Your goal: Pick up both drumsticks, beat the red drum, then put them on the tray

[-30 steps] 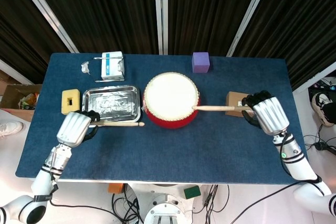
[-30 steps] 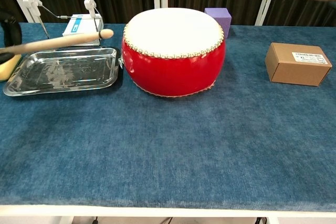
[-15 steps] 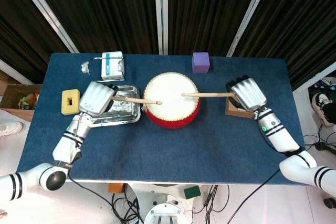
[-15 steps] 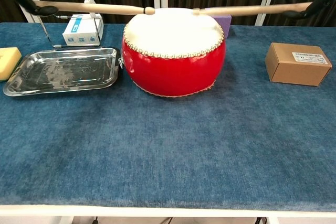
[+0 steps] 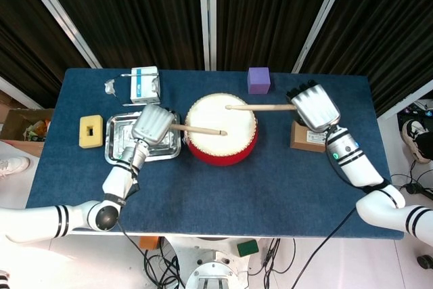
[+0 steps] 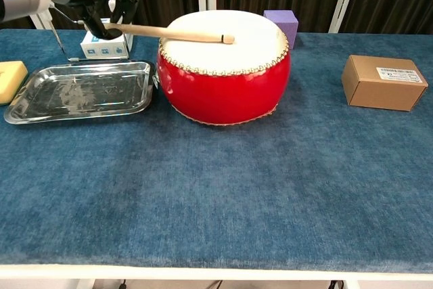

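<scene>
Front cloth bare; drum [image 5: 221,138] mid-table; tray [image 5: 114,141] just left; box [image 6: 383,82] right.

right robot hand [image 5: 313,106] cut off in chest view — fingers hidden

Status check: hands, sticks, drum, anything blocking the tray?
Left hand holds left drumstick, tip over drum. Right hand holds right drumstick above drumhead. Tray holds nothing.

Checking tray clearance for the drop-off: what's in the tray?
The tray looks empty in chest view. In head view the left hand hangs over its right part, but chest view shows that part bare.
</scene>
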Motion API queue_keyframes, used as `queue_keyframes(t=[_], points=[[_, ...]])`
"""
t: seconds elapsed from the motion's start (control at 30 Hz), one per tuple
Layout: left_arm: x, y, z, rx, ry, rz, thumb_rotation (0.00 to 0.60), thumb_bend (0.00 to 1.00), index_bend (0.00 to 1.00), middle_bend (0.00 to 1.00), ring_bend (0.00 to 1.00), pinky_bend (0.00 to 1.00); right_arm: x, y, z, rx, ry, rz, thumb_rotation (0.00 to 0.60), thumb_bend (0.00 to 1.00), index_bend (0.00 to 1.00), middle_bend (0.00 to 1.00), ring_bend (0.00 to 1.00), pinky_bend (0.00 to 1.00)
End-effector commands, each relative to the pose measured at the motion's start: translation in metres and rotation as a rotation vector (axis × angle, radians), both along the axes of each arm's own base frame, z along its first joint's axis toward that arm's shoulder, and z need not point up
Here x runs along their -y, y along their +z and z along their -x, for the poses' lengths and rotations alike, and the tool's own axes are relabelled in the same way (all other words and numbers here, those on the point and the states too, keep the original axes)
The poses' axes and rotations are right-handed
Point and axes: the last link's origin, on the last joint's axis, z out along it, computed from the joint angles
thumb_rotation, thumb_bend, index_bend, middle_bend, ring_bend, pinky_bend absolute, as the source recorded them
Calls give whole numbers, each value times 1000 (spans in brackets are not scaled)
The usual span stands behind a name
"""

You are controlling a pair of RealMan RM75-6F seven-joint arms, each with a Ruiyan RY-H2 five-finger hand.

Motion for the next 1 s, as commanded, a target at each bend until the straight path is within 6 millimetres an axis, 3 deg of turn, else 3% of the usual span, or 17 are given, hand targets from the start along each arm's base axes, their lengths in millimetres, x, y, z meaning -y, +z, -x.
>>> queue_keyframes(t=[0.03,0.23,0.37,0.5,0.63,0.73,0.83,1.0], points=[[1,0,0,-33,2,-16,600,622,656,675,621,665,-1,5,-3,4,1,-1,600,901,875,742,486,514],[5,36,-2,55,4,-98,600,622,656,673,621,667,4,-28,15,-129,-65,-89,600,903,876,743,490,514],[8,46,-1,89,7,-109,600,621,656,673,621,666,7,-46,28,-250,-88,-117,600,904,877,745,492,515],[6,29,1,40,6,-74,600,622,656,673,621,670,9,-41,25,-233,-70,-68,600,905,878,745,491,517],[4,0,3,-15,22,-20,600,622,656,673,621,676,7,-12,7,-83,-28,7,600,904,878,745,490,517],[1,-8,3,-33,36,-15,600,623,656,673,621,677,5,1,0,-42,-4,24,600,904,878,745,490,517],[0,2,2,-11,40,-49,600,624,656,673,621,678,5,2,-4,-54,-1,11,600,903,878,745,491,517],[6,31,-1,47,23,-105,600,624,656,673,621,678,8,-31,2,-134,-34,-75,600,903,879,745,492,517]])
